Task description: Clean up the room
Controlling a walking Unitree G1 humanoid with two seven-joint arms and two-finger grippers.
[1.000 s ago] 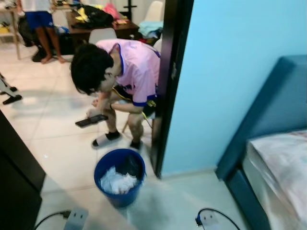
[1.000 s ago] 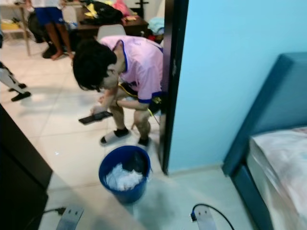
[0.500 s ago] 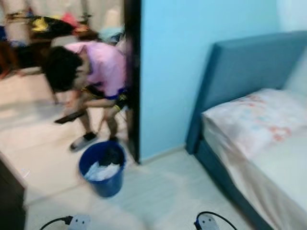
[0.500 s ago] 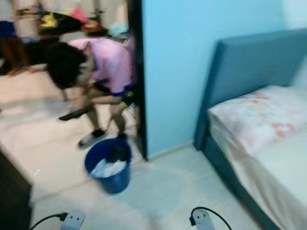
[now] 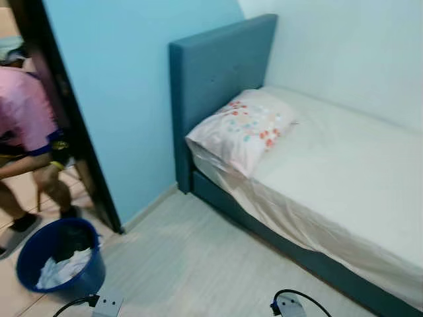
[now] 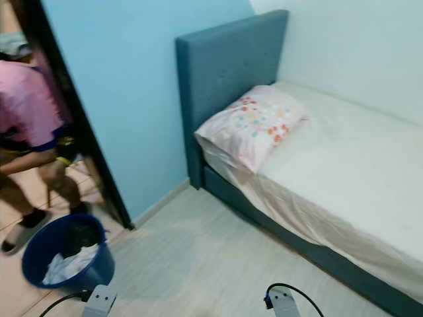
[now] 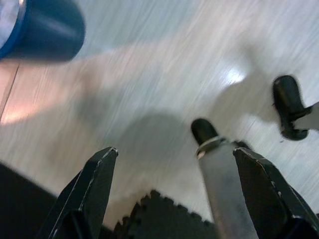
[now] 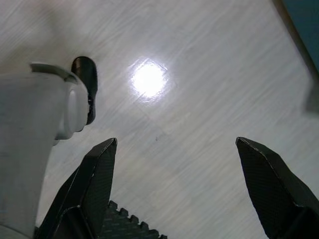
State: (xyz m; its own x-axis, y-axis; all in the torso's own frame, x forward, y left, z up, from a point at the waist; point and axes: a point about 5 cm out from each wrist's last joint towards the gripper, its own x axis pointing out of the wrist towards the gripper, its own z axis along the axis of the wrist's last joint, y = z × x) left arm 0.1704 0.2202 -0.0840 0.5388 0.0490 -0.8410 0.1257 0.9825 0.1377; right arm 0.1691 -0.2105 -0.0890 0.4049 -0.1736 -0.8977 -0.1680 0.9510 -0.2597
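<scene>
- The left gripper [image 7: 174,191] hangs low over the pale floor [image 5: 198,264], its fingers [image 7: 97,184] spread wide with nothing between them.
- The right gripper [image 8: 177,186] hangs the same way, fingers [image 8: 99,174] wide apart and empty above bare floor.
- The blue bucket [image 5: 59,261] stands on the floor by the dark door frame [image 5: 66,125], well beyond the left fingers and off to their outer side; crumpled white paper [image 5: 63,269] and something dark lie inside it.
- Judged by looks, the bucket is stiff plastic and light with so little in it. Its rim is the likely hold, one finger inside and one outside; the smooth wall could slip.
- The paper would be soft and nearly weightless, easy to crush or drop.
- A person in a pink shirt [image 5: 23,112] sits leaning forward just behind the bucket.
- The bed [image 5: 330,172], far ahead of the right fingers, carries a flowered pillow [image 5: 241,129] against the teal headboard [image 5: 218,72]; soft and light, best pinched at a corner.
</scene>
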